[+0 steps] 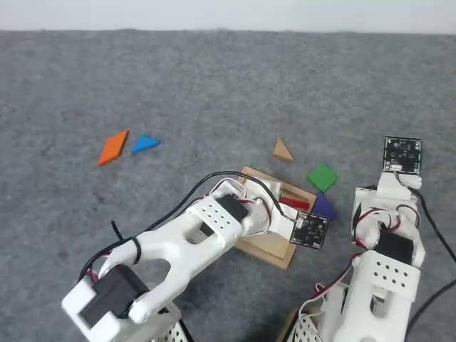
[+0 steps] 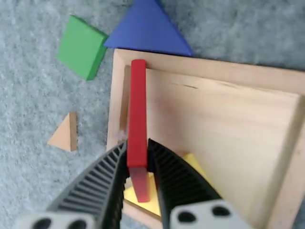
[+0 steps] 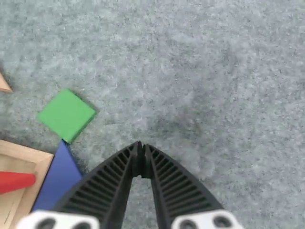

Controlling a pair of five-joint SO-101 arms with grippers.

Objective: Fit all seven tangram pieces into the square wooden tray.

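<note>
The square wooden tray (image 2: 228,119) lies on the grey carpet, partly under my left arm (image 1: 214,228). My left gripper (image 2: 137,148) is shut on a red piece (image 2: 137,109), which stands on edge along one inner wall of the tray (image 1: 274,246). A yellow piece (image 2: 193,163) lies flat in the tray under the fingers. Just outside the tray lie a green square (image 2: 81,46), a dark blue triangle (image 2: 147,28) and a small tan triangle (image 2: 64,133). My right gripper (image 3: 141,148) hangs shut and empty over bare carpet near the green square (image 3: 66,115) and blue triangle (image 3: 57,176).
An orange parallelogram (image 1: 113,147) and a small light blue triangle (image 1: 144,144) lie far to the left on the carpet. The right arm (image 1: 392,242) stands to the right of the tray. Open carpet stretches behind the pieces.
</note>
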